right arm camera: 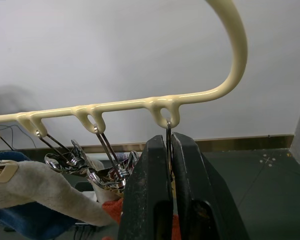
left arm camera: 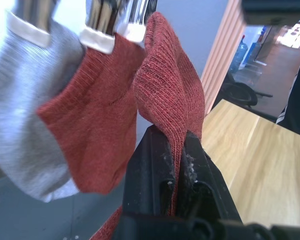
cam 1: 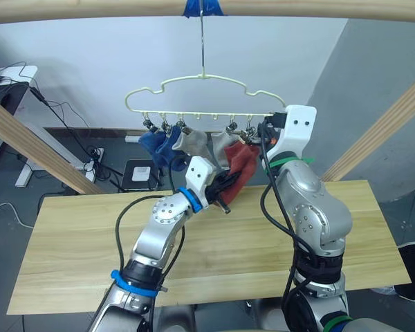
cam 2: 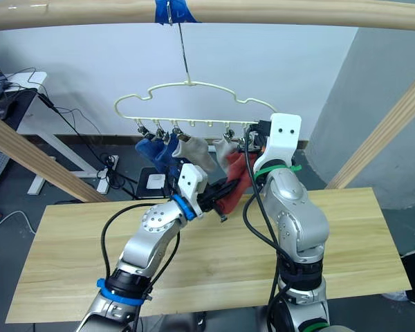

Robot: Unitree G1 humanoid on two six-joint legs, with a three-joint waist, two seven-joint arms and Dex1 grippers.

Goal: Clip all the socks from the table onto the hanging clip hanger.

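Left wrist view has the left hand (left arm camera: 177, 165) clamped on a rust-red sock (left arm camera: 172, 95), its fabric pinched between the two black fingers (left arm camera: 150, 170). Just beside that sock, a second rust-red sock (left arm camera: 95, 130) and a light grey sock (left arm camera: 25, 110) hang from metal clips. From the head camera, the clip hanger (cam 1: 200, 97) hangs by its long hook from a wooden rail (cam 1: 297, 8) marked with blue tape, above the far edge of the surface (cam 1: 90, 242). Below the hanger's bottom bar hang the blue socks (cam 1: 159, 146), then grey, then rust-red toward the end nearest the right arm. The right hand (right arm camera: 170, 165) is at that end of the hanger, its fingers closed on the wire of the last clip (right arm camera: 168, 142), directly under the hanger's end loop.
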